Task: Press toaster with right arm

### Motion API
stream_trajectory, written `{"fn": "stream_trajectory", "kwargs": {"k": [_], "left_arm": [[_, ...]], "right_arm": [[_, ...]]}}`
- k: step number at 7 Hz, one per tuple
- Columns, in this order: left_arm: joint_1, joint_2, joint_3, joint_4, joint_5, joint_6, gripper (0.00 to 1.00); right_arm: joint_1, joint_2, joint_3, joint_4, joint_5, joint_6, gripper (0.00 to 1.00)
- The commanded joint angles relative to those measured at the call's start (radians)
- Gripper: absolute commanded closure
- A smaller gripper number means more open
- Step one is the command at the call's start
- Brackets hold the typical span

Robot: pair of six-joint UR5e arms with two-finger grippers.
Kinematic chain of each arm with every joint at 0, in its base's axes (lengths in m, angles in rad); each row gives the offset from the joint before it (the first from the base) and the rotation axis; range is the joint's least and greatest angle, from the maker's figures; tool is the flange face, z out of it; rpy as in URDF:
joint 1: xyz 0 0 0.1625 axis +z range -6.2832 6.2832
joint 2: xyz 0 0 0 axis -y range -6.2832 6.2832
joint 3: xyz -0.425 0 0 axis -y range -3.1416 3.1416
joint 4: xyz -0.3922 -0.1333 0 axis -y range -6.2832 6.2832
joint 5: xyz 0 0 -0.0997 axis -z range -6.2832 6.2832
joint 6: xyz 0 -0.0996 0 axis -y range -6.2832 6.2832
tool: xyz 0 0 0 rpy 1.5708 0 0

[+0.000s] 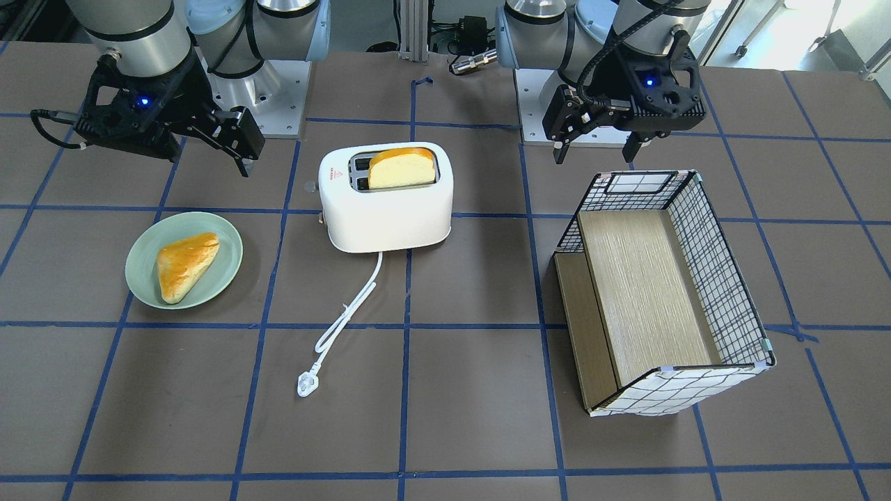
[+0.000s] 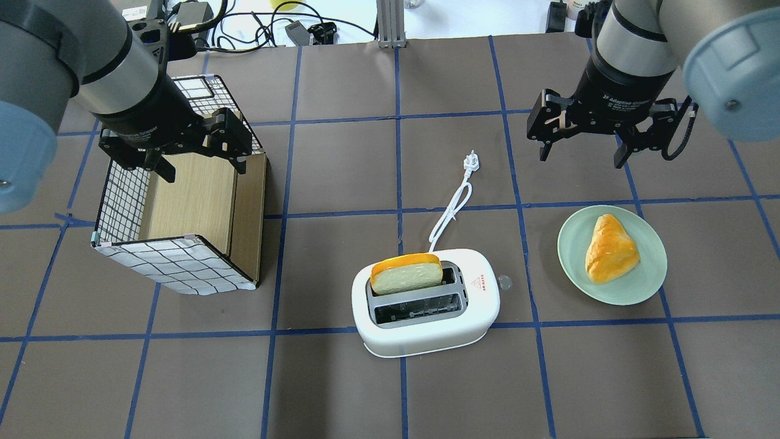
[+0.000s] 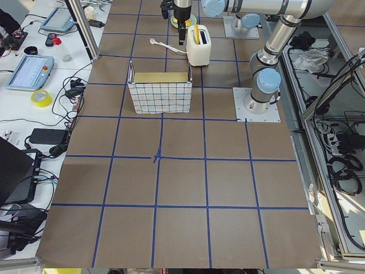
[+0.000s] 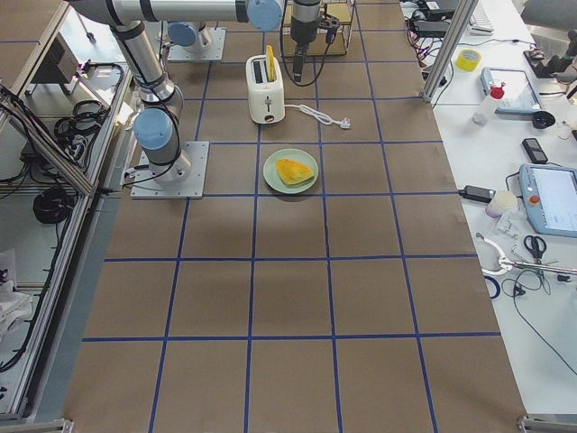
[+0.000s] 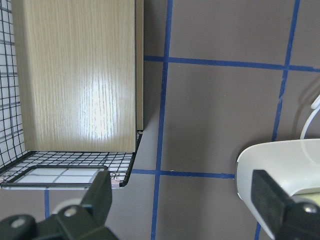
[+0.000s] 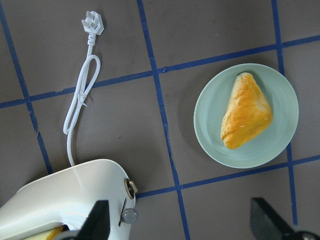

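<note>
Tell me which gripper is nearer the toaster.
Right. The right gripper hovers off the toaster's lever end, near the plate; the left gripper hangs by the box, farther away.

Plate [image 1: 143, 275]: pale green and round, flat on the table [image 1: 473, 417], to the robot's right of the toaster [image 1: 386, 209] and apart from it.
Pastry [image 1: 186, 266]: golden, triangular, lying across the plate's middle.
Bread slice [image 1: 401, 168]: upright in the toaster slot farther from the robot, its browned crust rising above the slot.
Box [image 1: 713, 271]: open-topped, with white walls gridded in black and a wood-grain floor. A wood-grain panel runs along the side facing the toaster. It sits to the robot's left, well apart.
Table: brown surface crossed by blue tape lines.
Tape roll [image 3: 41, 98]: yellow, on the white bench [image 3: 17, 117] beside the table.
</note>
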Motion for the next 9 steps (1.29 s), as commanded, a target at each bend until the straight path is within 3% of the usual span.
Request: {"fn": "stream_trajectory", "kwargs": {"k": [1,9], "left_arm": [[0.0,0.0,0.0,0.0,0.0,0.0,0.0],[0.0,0.0,0.001,0.0,-0.002,0.0,0.0]], "right_arm": [[-0.006,-0.004,-0.022,-0.003,0.004,-0.009,0.0],[-0.006,-0.002,-0.016,0.002,-0.018,0.008,0.0]]}}
